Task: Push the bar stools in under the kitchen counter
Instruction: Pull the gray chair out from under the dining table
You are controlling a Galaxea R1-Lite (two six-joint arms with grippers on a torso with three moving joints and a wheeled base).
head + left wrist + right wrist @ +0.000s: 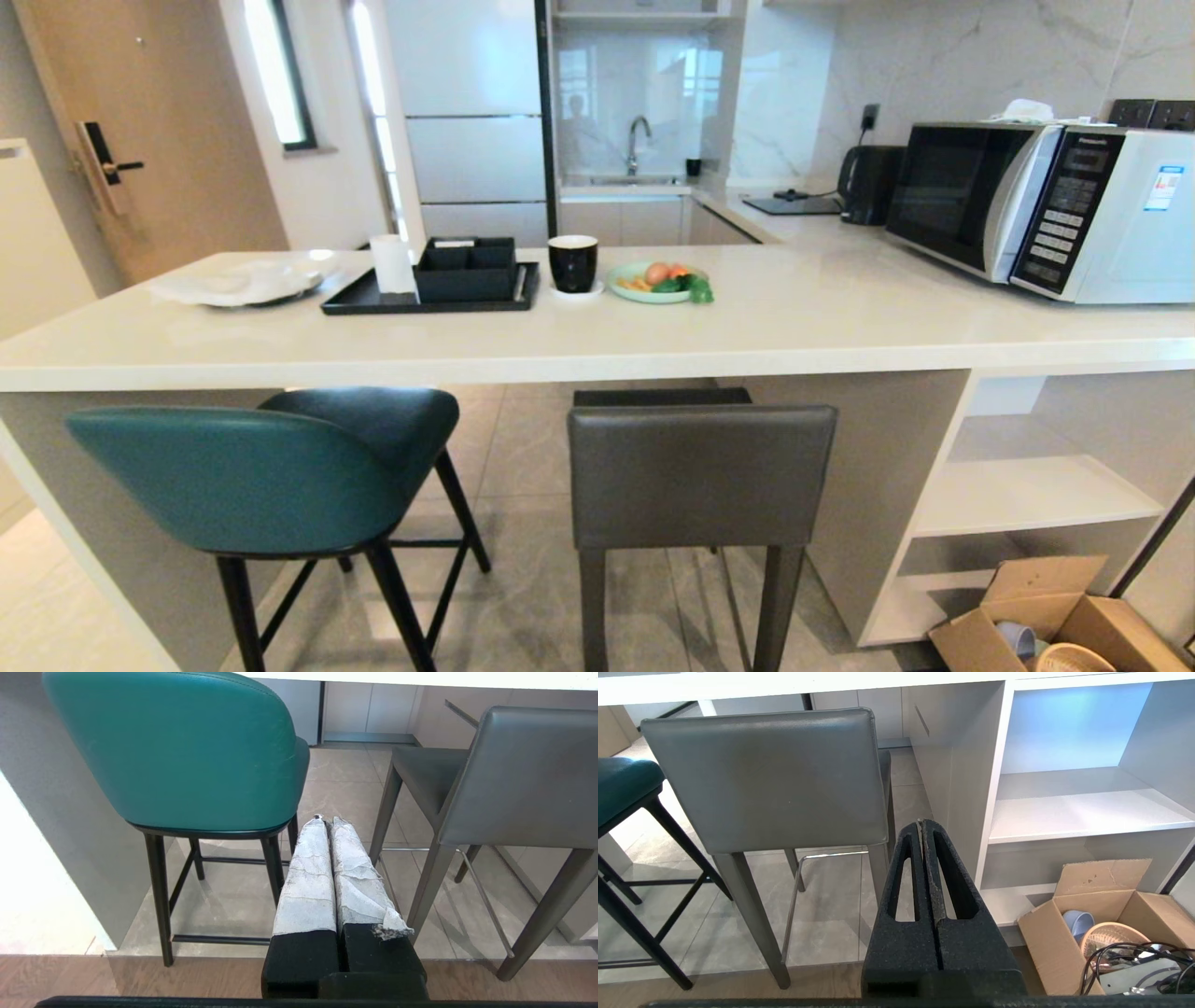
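Head view: neither gripper in sight. Teal stool (pixel 252 476) and grey stool (pixel 700 471) side by side at the near edge of the desk (pixel 597 350), backs toward the camera and standing out past that edge, seats reaching partly beneath the slab. Tray, cup, plate of food and microwave up on top; open shelves (pixel 1027 490) at the right end, cardboard box (pixel 1055 621) on the floor there.

Left wrist view: left gripper (pixel 327 820) pressed together, fingers wrapped in pale tape, pinching nothing, touching nothing. Teal stool (pixel 177 751) ahead and off to one side of the tips, grey stool (pixel 523 774) ahead on the other side; tips aimed at the gap between the two.

Right wrist view: right gripper (pixel 921 823) pressed together too, empty. Grey stool (pixel 766 779) ahead and to one side, back panel broadside, clear of the tips; shelves (pixel 1083 807) ahead on the other side, box (pixel 1069 933) near and lower.

Judged from this: push direction straight ahead, toward the desk, square to each back's long axis. Left gripper nearer the teal stool, right gripper nearer the grey; both well short of contact, so a forward approach needed first.
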